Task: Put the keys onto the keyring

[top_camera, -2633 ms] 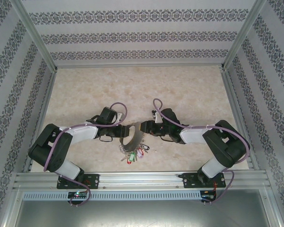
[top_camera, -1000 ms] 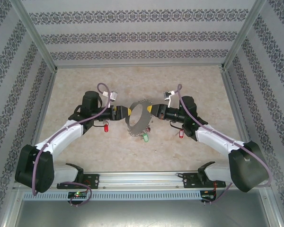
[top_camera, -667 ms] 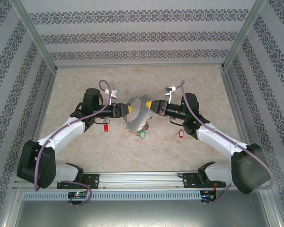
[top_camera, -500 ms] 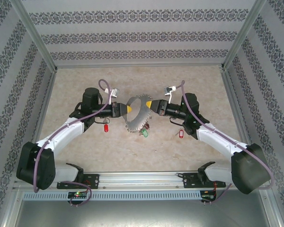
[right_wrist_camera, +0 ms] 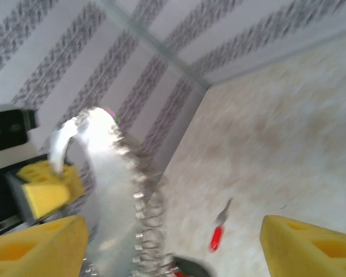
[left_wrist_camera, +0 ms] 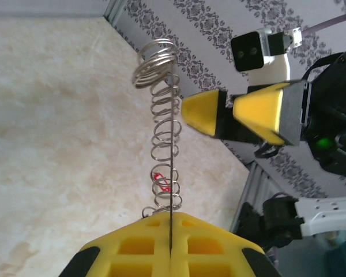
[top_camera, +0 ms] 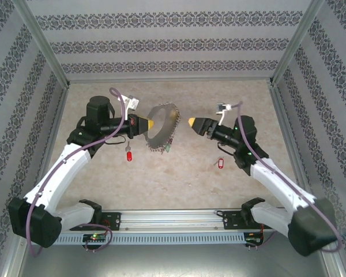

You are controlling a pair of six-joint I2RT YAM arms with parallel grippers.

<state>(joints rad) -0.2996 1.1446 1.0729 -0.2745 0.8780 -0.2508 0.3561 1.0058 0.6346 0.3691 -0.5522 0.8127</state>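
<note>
My left gripper (top_camera: 151, 123) is shut on the edge of the keyring (top_camera: 161, 128), a big silver loop strung with small rings, and holds it above the table. In the left wrist view the yellow fingers (left_wrist_camera: 132, 242) pinch the thin loop (left_wrist_camera: 172, 144) edge-on. My right gripper (top_camera: 192, 122) stands open, a short gap to the right of the ring; its jaws (right_wrist_camera: 173, 254) are wide apart with nothing between them. One solid red key (top_camera: 129, 156) lies on the table under the left arm. The red key with a white label (top_camera: 220, 164) lies under the right arm.
A green tag (top_camera: 169, 149) hangs among the small rings at the bottom of the loop. Patterned walls and metal rails (top_camera: 173, 219) close in the marbled tabletop (top_camera: 179, 184). The right wrist view is blurred and shows a red key (right_wrist_camera: 217, 238) on the table.
The right gripper has opened, let go of the keyring and drawn back to the right. The left gripper has shut on the ring and lifted it.
</note>
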